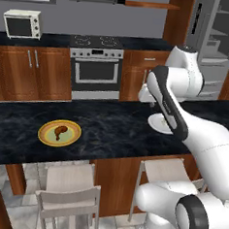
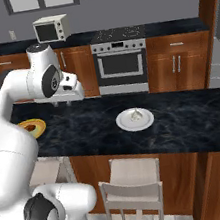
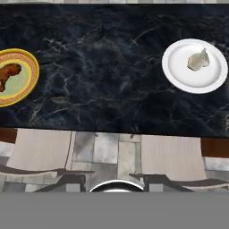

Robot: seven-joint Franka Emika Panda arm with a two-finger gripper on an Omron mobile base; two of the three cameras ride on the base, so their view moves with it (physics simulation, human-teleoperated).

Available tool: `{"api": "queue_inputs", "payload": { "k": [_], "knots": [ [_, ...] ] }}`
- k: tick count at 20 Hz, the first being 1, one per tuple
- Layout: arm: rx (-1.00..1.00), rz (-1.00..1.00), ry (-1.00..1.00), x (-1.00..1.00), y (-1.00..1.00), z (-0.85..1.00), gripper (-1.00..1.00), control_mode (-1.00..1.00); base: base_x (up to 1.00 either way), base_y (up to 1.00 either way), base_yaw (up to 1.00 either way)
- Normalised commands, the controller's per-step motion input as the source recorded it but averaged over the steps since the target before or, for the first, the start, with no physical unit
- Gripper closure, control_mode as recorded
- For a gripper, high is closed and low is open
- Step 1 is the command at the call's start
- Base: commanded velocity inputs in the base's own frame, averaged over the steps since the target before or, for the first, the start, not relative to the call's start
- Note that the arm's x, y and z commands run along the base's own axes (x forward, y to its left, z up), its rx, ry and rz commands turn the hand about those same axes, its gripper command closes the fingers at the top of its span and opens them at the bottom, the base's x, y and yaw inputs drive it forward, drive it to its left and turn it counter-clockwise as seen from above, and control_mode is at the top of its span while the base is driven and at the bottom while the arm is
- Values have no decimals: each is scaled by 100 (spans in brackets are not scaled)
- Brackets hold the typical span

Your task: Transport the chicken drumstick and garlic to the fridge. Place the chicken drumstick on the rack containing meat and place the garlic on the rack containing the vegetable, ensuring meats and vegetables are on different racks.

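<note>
Overhead, my pincer point(image 2: 63, 103) hung open and empty above the worktop point(image 3: 107, 80); drumstick point(image 3: 8, 75) lay one way, garlic point(image 3: 198, 60) the other, neither clearly nearer.

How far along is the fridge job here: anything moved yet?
Nothing looks done. The chicken drumstick lies on its yellow plate and the garlic on its white plate, both on the island counter. Nothing is in hand: the hand is open and empty above the counter between the plates. Both pickups and both placements in the fridge remain.
</note>
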Motion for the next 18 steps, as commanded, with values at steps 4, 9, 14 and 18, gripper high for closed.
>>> {"api": "queue_inputs", "payload": {
  "k": [4, 9, 14, 18],
  "knots": [
    [0, 0, 0, -26, 0, 0, -100, -100, 0, 0, 0],
    [-1, 0, 0, -51, 2, 0, -100, -100, 0, 0, 0],
    [0, 0, -1, -57, 0, 0, -100, -100, 0, 0, 0],
    [-1, 0, -4, -59, 0, 0, -100, -100, 0, 0, 0]
  ]
}}
